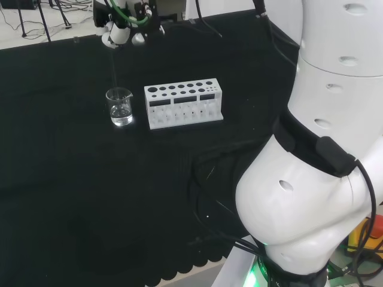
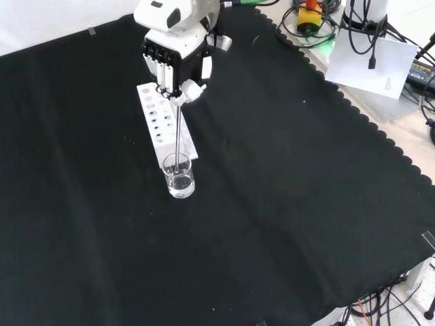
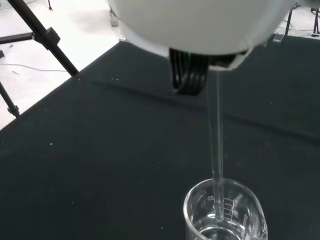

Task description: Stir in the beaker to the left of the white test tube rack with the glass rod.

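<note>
A small clear beaker [image 1: 120, 106] with a little clear liquid stands just left of the white test tube rack [image 1: 183, 103] in the head view. In the front view the beaker [image 2: 179, 175] sits in front of the rack [image 2: 163, 122]. The hand [image 2: 171, 51] hangs above the beaker, its fingers curled round the top of a thin glass rod [image 2: 179, 132]. The rod [image 3: 216, 145] runs straight down and its tip dips into the beaker [image 3: 225, 212], near the liquid. The hand [image 1: 122, 31] shows at the top of the head view, with the rod [image 1: 114, 69] faint below it.
The rack's holes look empty. Black cloth stretches wide around beaker and rack. The arm's big white links [image 1: 311, 167] stand at the right of the head view. Cables and a paper sheet [image 2: 370, 64] lie beyond the cloth's scalloped edge in the front view.
</note>
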`<act>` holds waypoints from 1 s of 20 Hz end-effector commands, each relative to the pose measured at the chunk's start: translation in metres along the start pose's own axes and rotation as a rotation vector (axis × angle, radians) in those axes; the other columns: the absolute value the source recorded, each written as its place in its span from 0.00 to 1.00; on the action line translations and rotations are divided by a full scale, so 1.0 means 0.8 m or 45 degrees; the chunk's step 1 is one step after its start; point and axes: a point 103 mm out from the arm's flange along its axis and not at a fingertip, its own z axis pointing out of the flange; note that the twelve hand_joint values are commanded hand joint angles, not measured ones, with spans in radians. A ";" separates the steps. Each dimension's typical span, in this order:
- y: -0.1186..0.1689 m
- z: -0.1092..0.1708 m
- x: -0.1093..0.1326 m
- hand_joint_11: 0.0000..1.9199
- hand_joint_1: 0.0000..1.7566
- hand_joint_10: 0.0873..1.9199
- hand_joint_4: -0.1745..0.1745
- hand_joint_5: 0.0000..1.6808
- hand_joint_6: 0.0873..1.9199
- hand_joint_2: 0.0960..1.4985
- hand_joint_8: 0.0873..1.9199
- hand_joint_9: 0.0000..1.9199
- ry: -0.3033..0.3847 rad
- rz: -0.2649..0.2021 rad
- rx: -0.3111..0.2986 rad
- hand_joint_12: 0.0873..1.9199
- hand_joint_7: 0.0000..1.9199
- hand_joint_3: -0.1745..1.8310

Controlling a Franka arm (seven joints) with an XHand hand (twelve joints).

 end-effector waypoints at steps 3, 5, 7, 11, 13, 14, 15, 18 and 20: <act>0.010 0.037 -0.005 0.91 0.76 0.25 0.00 0.79 0.20 0.28 0.42 0.89 -0.012 0.006 0.042 0.13 0.72 0.55; 0.012 0.042 -0.006 0.91 0.76 0.25 0.00 0.79 0.20 0.28 0.42 0.89 -0.016 0.006 0.051 0.13 0.72 0.55; 0.015 0.046 -0.005 0.91 0.76 0.25 0.00 0.79 0.20 0.28 0.42 0.89 -0.003 0.008 0.056 0.13 0.72 0.55; 0.022 0.052 -0.001 0.91 0.76 0.25 0.00 0.80 0.20 0.28 0.42 0.89 0.004 0.000 0.062 0.13 0.72 0.55; 0.025 0.055 -0.001 0.91 0.76 0.25 0.00 0.80 0.20 0.28 0.42 0.89 0.007 -0.006 0.062 0.13 0.72 0.55; 0.028 0.056 0.000 0.91 0.76 0.25 0.00 0.80 0.20 0.28 0.42 0.89 0.000 -0.004 0.061 0.13 0.72 0.55; 0.029 0.056 -0.001 0.91 0.76 0.25 0.00 0.80 0.20 0.28 0.42 0.89 0.000 -0.002 0.060 0.13 0.72 0.55; 0.030 0.056 -0.013 0.91 0.76 0.25 0.00 0.80 0.20 0.28 0.42 0.89 0.016 0.009 0.063 0.13 0.72 0.55; 0.028 0.055 -0.023 0.91 0.76 0.25 0.00 0.80 0.20 0.28 0.42 0.89 0.016 0.024 0.065 0.13 0.72 0.55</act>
